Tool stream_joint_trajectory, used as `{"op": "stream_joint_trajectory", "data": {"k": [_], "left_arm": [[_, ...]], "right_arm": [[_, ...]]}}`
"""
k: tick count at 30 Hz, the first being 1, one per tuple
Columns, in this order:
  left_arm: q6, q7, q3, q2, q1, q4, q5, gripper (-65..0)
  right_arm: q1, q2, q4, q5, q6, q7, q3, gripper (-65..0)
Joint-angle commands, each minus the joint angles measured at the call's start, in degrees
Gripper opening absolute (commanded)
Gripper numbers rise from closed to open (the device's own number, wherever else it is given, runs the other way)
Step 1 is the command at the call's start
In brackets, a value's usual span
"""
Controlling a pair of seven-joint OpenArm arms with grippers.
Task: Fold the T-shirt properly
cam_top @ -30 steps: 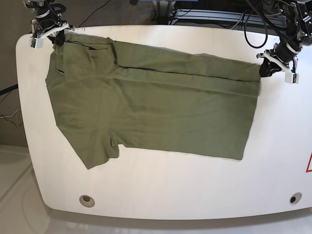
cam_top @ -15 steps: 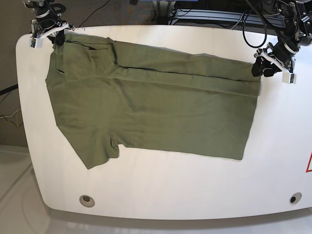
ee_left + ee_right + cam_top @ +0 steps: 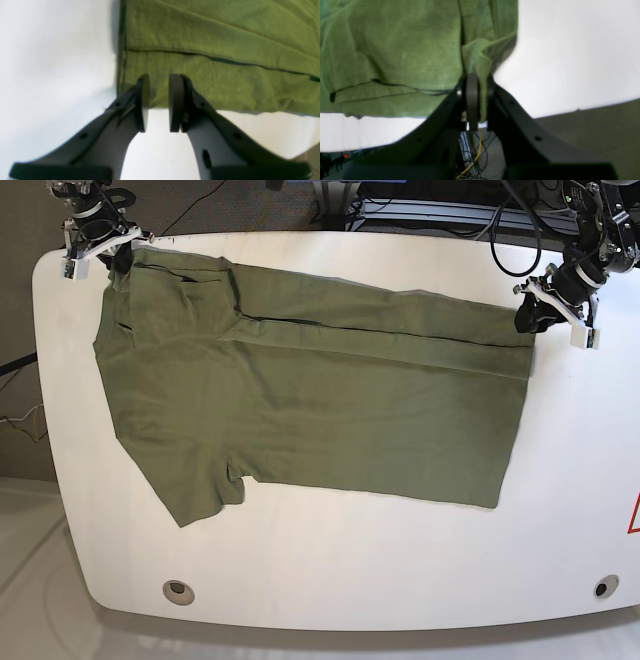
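The olive-green T-shirt (image 3: 300, 400) lies spread on the white table (image 3: 330, 570), with its far edge folded over in a long strip. My right gripper (image 3: 118, 260) at the far left corner is shut on a pinch of cloth. In the right wrist view the T-shirt (image 3: 395, 55) bunches up between the fingers of the right gripper (image 3: 473, 80). My left gripper (image 3: 528, 318) is at the shirt's far right corner. In the left wrist view the left gripper (image 3: 160, 80) has a narrow gap between its pads, just above the T-shirt (image 3: 225, 82) hem corner, with nothing pinched.
Two round holes (image 3: 179, 590) (image 3: 601, 587) sit near the table's front edge. A red triangle mark (image 3: 634, 515) shows at the right edge. Cables and a dark frame (image 3: 430, 210) run behind the table's far edge.
My left gripper has shifted slightly left and back at the shirt's far right corner, and its jaws have come apart. The right gripper and the shirt have stayed put.
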State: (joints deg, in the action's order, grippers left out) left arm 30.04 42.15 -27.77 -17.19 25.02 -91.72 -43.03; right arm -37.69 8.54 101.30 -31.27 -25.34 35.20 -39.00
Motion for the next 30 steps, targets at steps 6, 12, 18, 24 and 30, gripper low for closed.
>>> {"op": "stream_joint_trajectory", "data": {"k": [6, 12, 18, 24, 30], "left_arm": [[-0.3, -3.2, 0.3, -0.6, -0.3, -1.2, -0.5, -47.7], [-0.6, -3.1, 0.8, -0.4, -0.6, -0.5, -0.4, -33.2], [-0.5, -3.1, 1.8, -0.3, -0.8, -0.3, -0.5, -31.7], [-0.4, -4.5, 2.6, -0.1, -1.3, 0.2, -1.0, -38.1], [-0.3, -3.5, 2.2, -0.2, -1.9, 0.3, -0.9, -48.4]], "right_arm": [[0.1, 0.7, 0.5, -0.3, -0.1, -0.9, -0.3, -65.0], [0.1, 0.6, 0.2, -0.4, -0.1, -1.0, -0.3, -65.0], [0.1, 0.7, 0.3, -0.5, 0.0, -1.1, -0.2, -65.0], [0.2, 0.8, 0.4, -0.7, -0.2, -1.3, -0.5, -65.0], [0.2, 0.7, 0.4, -0.8, -0.2, -1.2, -0.6, -65.0]]}}
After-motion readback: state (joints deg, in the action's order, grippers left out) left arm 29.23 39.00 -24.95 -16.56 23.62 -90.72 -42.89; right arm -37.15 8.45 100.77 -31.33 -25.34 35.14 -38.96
